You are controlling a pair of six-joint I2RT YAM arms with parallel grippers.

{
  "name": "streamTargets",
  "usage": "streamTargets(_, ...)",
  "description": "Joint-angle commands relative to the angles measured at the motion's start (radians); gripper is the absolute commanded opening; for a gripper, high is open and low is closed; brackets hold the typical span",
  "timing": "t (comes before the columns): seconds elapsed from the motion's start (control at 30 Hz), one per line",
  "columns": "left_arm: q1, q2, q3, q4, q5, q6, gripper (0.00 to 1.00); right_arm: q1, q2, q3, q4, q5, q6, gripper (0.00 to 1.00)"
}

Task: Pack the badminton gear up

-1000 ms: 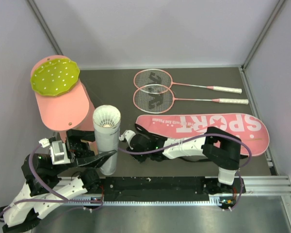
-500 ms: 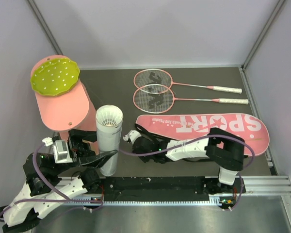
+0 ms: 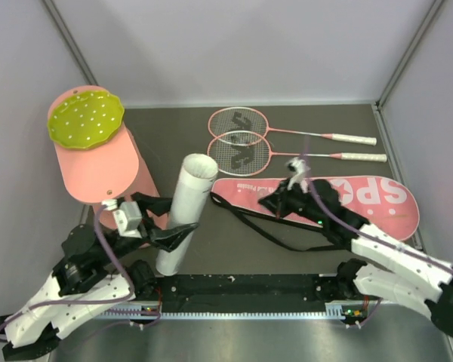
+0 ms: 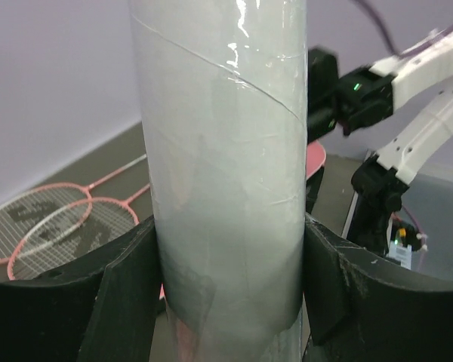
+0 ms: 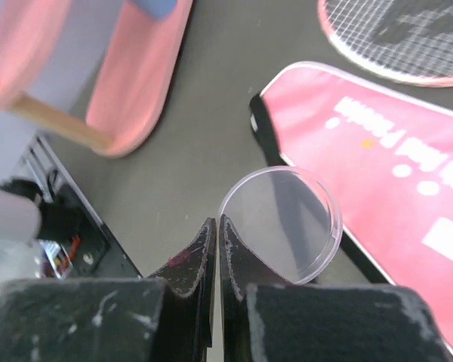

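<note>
Aslant, tube [image 3: 189, 197] in left claw [image 3: 175, 231] (contents hidden), right claw [image 5: 215, 228] pinching lid [image 5: 285, 226]

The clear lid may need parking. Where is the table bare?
Bare table shows between the pink stand and the racket heads, and behind their handles. Crowded: around the bag and its black strap, where the right gripper holds a clear lid, and by the white tube in the left gripper.

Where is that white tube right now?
The white tube stands tilted left of centre in the top view, held in the left fingers, between the pink stand and the pink bag.
</note>
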Motion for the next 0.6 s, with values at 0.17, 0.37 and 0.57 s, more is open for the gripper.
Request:
streamTargets(0.17, -0.001, 0.171, -0.056, 0.023, 0.135, 0.061, 0.00, -0.287, -0.386, 0.111, -0.263, -0.289, 0.038, 0.00)
streamTargets(0.37, -0.001, 0.296, -0.009, -0.056, 0.311, 0.182, 0.00, -0.287, -0.411, 0.309, -0.404, -0.475, 0.010, 0.00)
streamTargets(0.57, -0.001, 0.348, -0.017, -0.053, 0.398, 0.231, 0.00, -0.287, -0.394, 0.413, -0.513, -0.617, -0.014, 0.00)
